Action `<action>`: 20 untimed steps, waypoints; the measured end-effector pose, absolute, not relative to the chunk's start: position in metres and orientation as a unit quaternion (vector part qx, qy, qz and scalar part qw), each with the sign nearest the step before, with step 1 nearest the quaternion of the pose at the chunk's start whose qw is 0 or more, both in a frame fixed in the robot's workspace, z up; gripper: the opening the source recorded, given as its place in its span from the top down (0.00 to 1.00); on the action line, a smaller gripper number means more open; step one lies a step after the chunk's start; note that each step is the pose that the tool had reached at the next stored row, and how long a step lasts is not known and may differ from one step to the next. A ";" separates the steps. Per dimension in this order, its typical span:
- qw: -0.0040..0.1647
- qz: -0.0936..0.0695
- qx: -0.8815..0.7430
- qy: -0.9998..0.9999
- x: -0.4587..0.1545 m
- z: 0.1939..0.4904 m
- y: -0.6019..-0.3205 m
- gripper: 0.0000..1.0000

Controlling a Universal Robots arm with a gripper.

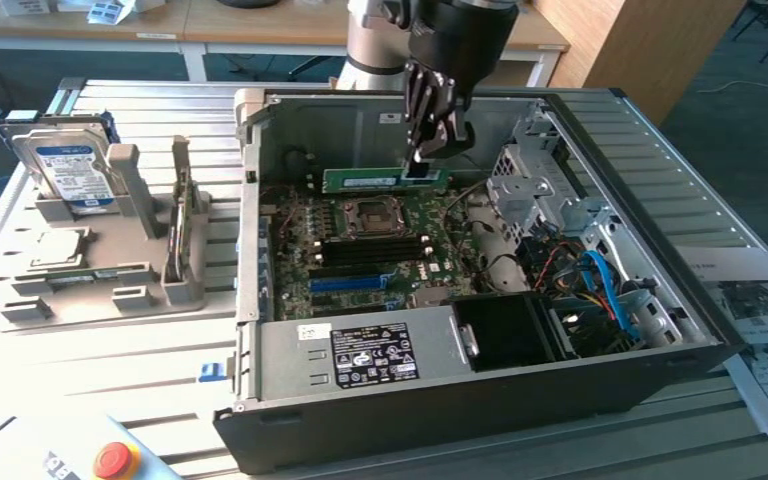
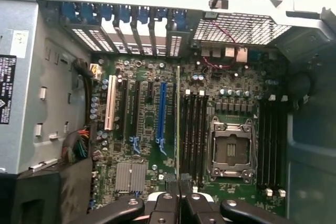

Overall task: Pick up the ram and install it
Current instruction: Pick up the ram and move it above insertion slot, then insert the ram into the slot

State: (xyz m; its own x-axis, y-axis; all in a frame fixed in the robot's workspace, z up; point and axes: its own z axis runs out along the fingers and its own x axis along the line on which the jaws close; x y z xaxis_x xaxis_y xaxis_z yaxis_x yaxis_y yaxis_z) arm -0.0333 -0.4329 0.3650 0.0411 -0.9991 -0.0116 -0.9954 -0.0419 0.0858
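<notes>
Where it hangs level above the motherboard, upper centre of the exterior view, the ram is pinched near one end by the end effector. The open computer case holds the board, a power supply and blue cables. At frame left, a grey holder carries a hard drive on the desk.

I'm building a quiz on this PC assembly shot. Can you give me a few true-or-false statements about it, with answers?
1. The gripper holds the ram. True.
2. The ram sits in its slot. False: it hangs above the motherboard.
3. The hard drive stands outside the case. True.
4. The case is closed. False: its side is open, showing the motherboard.
</notes>
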 end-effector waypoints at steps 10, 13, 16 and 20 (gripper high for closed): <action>0.027 -0.034 0.721 -0.692 -0.033 0.363 -0.418 0.88; 0.027 -0.034 0.721 -0.692 -0.033 0.363 -0.418 0.88; 0.027 -0.034 0.721 -0.692 -0.033 0.363 -0.418 0.88; 0.027 -0.034 0.721 -0.692 -0.033 0.363 -0.418 0.88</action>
